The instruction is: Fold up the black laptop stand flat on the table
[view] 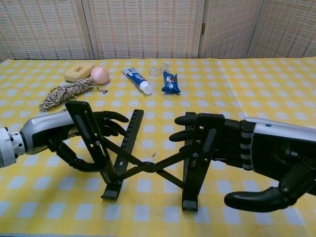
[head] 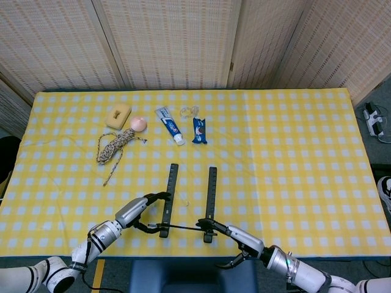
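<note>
The black laptop stand [head: 209,195] stands unfolded near the table's front edge, two flat rails on the cloth and two raised struts joined by a crossed brace [view: 143,165]. My left hand [head: 131,212] wraps the left strut: in the chest view my left hand [view: 54,131] has its fingers behind the strut and its thumb curling in from the front. My right hand [head: 244,239] reaches the right strut. There my right hand [view: 261,148] lays its fingers against the strut, while the thumb hangs well apart below.
At the back left lie a yellow sponge [head: 118,115], a pink ball [head: 138,124], a coiled rope [head: 113,146], a toothpaste tube [head: 170,125], a blue packet [head: 200,130] and a small clear item [head: 189,111]. The table's front edge [head: 183,254] runs just in front of the stand.
</note>
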Robot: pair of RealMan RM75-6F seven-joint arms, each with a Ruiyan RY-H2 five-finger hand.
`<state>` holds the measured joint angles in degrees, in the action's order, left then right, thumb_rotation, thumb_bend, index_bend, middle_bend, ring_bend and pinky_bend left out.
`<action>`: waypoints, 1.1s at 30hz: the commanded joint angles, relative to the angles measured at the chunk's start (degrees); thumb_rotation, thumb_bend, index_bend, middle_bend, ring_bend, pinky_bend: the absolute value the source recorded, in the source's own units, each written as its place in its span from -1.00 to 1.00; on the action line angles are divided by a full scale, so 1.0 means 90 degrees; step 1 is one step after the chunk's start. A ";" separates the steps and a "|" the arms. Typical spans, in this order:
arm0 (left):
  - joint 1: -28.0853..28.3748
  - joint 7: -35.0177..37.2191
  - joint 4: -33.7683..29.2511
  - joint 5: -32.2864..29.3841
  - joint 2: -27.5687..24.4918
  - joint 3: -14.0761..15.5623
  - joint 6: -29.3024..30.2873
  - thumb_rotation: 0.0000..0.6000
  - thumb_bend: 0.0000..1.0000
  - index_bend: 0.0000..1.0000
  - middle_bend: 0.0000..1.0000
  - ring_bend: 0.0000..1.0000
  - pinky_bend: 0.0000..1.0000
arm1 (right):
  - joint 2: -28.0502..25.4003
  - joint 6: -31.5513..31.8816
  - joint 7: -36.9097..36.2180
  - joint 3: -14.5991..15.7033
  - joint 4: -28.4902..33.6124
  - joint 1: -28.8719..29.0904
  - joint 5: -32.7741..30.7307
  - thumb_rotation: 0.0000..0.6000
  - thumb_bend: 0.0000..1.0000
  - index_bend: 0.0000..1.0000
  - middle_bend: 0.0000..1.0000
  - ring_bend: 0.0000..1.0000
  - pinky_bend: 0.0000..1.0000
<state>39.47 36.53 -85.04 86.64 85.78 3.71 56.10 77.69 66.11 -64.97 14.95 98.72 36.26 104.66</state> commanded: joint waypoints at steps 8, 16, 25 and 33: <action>0.0024 -0.0143 -0.0032 -0.0103 0.0045 -0.0197 -0.0167 1.00 -0.48 -0.70 -0.56 -0.66 -0.71 | 0.0005 0.0091 -0.0001 0.0040 -0.0022 -0.0023 -0.0002 1.00 -0.41 -1.00 -0.81 -0.82 -0.93; 0.0119 -0.0089 0.0020 0.0057 -0.0119 -0.0020 -0.0546 1.00 -0.34 -0.37 -0.56 -0.66 -0.74 | -0.0050 0.0138 -0.0005 -0.0031 -0.0028 0.0001 -0.0074 1.00 -0.41 -1.00 -0.81 -0.82 -0.93; -0.0052 -0.0698 0.0241 -0.0116 0.0026 -0.0050 -0.0467 1.00 -0.25 -0.18 -0.56 -0.66 -0.72 | -0.0055 0.0115 -0.0038 -0.0063 -0.0040 0.0028 -0.0126 1.00 -0.41 -1.00 -0.81 -0.82 -0.93; -0.0129 -0.0672 0.0184 -0.0171 0.0138 -0.0098 -0.0486 1.00 -0.24 -0.12 -0.56 -0.66 -0.72 | -0.0057 0.0139 -0.0099 -0.0072 -0.0087 0.0020 -0.0153 1.00 -0.41 -1.00 -0.81 -0.82 -0.93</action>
<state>38.37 30.34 -83.36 85.05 86.90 2.88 51.74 77.18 67.37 -65.87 14.31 97.94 36.45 103.29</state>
